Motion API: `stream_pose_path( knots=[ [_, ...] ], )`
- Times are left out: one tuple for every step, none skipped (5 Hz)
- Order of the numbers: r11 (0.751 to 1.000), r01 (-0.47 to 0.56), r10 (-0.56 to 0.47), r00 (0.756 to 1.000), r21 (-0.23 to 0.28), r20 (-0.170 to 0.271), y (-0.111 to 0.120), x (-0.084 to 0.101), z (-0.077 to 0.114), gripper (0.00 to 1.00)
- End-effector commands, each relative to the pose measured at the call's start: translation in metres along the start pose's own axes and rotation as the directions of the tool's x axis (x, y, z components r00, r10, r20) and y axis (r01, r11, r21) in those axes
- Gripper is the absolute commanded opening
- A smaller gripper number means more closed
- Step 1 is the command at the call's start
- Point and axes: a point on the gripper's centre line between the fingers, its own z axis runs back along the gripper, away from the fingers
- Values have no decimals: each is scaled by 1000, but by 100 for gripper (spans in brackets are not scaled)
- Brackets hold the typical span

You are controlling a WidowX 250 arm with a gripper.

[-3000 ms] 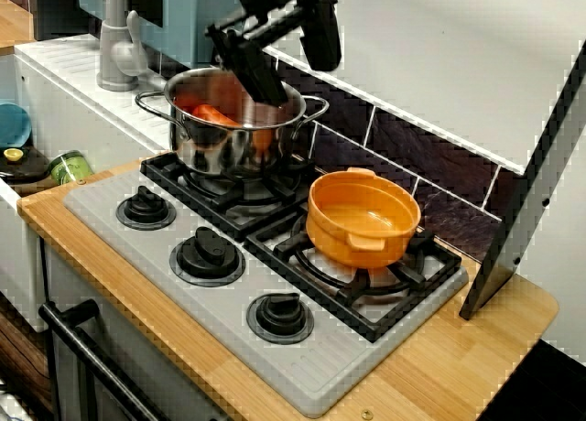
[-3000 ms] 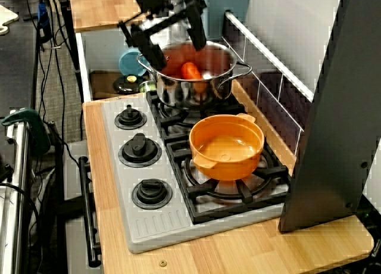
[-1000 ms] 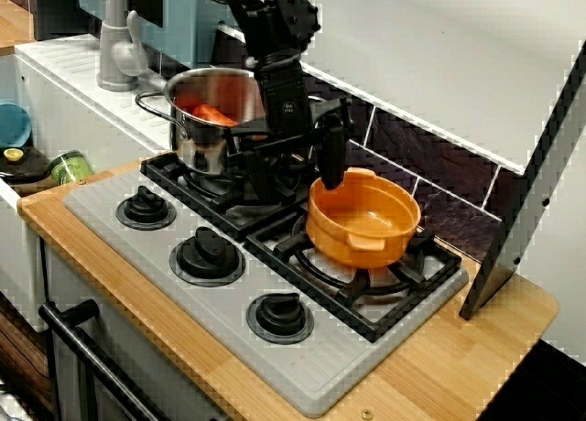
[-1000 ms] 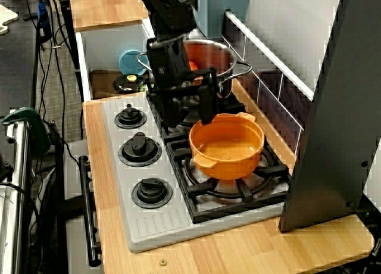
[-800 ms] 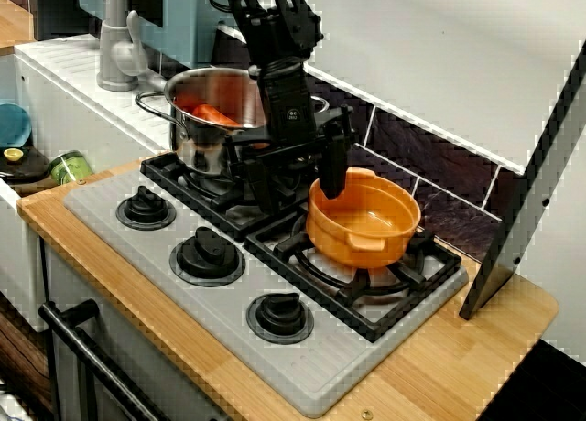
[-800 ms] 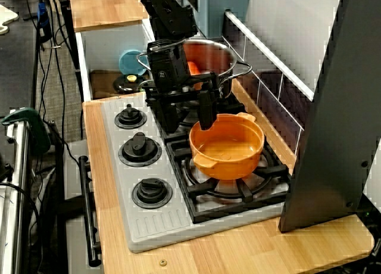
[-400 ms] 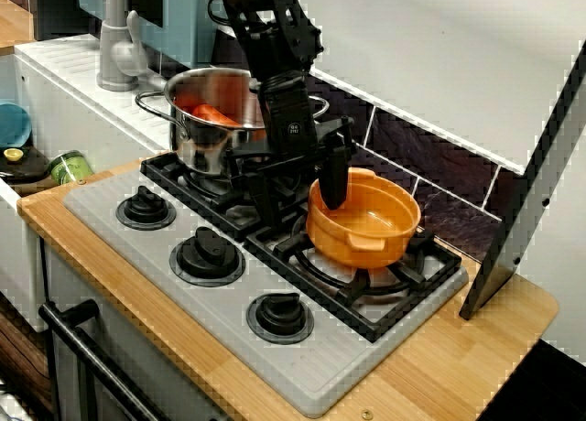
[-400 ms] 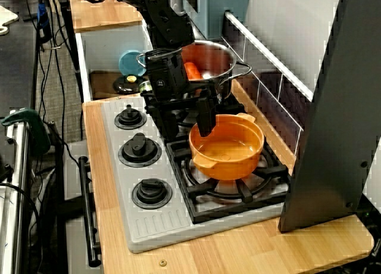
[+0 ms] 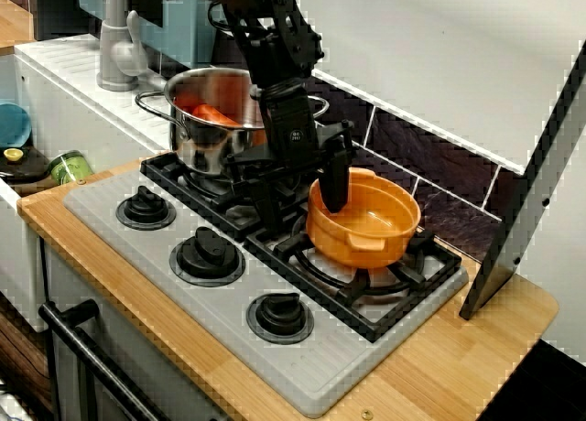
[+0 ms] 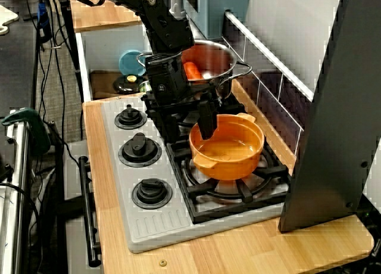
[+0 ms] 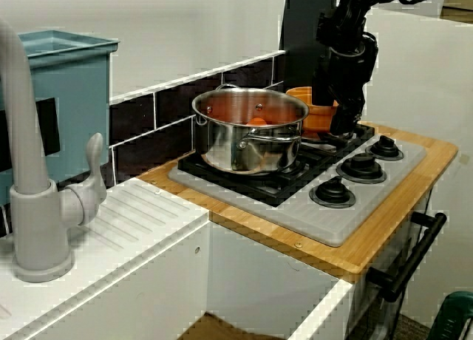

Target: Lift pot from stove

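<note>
**Gripper straddling the rim of the orange pot on the stove**

Toy kitchen scene seen from three angles. A grey stove (image 9: 302, 371) with black burner grates and three round black knobs (image 9: 209, 253) sits on a wooden tabletop (image 9: 439, 375). The small orange pot (image 9: 366, 221) rests on the front right burner grate, upright and apparently empty, with one stubby tab handle facing the viewer and another toward the tiled back wall (image 9: 430, 165).

A black robot arm (image 9: 270, 37) reaches down from above. Its gripper (image 9: 302, 190) points downward at the left edge of the pot. The fingers are spread apart: one finger (image 9: 336, 178) dips inside the pot just within the rim, while the other (image 9: 268, 197) hangs outside the pot wall, over the grate. The pot wall lies between them. Whether either finger touches the pot cannot be told.

Just behind, on the rear burner, stands a taller shiny steel pot (image 9: 215, 124) holding something orange-red (image 9: 212, 114). To the left of the stove is a white sink unit (image 11: 111, 229) with a grey tap (image 11: 33, 192). A dark panel (image 10: 333, 119) leans upright at the right end of the tabletop.
</note>
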Motion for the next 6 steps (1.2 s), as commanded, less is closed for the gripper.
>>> stream_pose_path(
  knots=[
    [1000,12,-12,999,16,-34,1,-6,-3,100],
    [1000,12,-11,999,15,-48,1,-9,-7,100],
    [999,29,-27,998,26,-60,1,-13,-8,0],
    [999,25,-24,998,24,-56,4,-18,-8,0],
    [1000,9,-8,999,11,-50,5,-21,-9,0],
    [1000,0,0,999,8,-43,6,-23,-8,0]
  ],
)
